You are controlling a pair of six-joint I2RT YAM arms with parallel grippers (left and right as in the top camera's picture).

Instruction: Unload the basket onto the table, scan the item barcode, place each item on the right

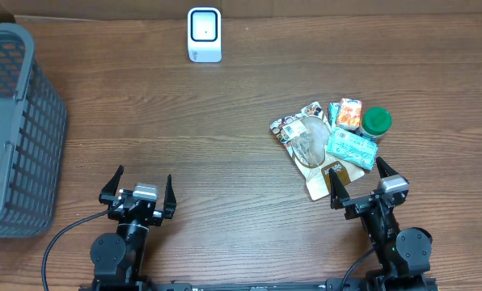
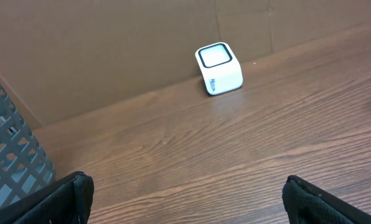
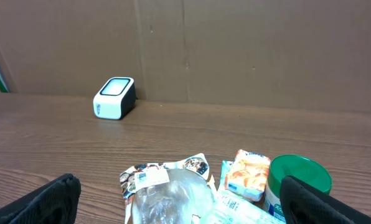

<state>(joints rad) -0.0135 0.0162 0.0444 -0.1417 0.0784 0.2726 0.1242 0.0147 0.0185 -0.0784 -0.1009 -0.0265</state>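
Note:
The white barcode scanner (image 1: pixel 204 35) stands at the table's far edge, also in the left wrist view (image 2: pixel 219 68) and the right wrist view (image 3: pixel 114 98). The items lie in a pile at the right: a pouch with a clear window (image 1: pixel 310 145) (image 3: pixel 173 193), a teal packet (image 1: pixel 352 149), an orange box (image 1: pixel 349 112) (image 3: pixel 248 174) and a green-lidded tub (image 1: pixel 377 121) (image 3: pixel 300 177). My right gripper (image 1: pixel 358 174) (image 3: pixel 179 186) is open just in front of the pile, holding nothing. My left gripper (image 1: pixel 141 182) (image 2: pixel 185 186) is open over bare table at the near left.
A grey plastic basket (image 1: pixel 14 129) (image 2: pixel 11 155) fills the left side of the table. A brown cardboard wall (image 3: pixel 235 50) runs behind the scanner along the far edge.

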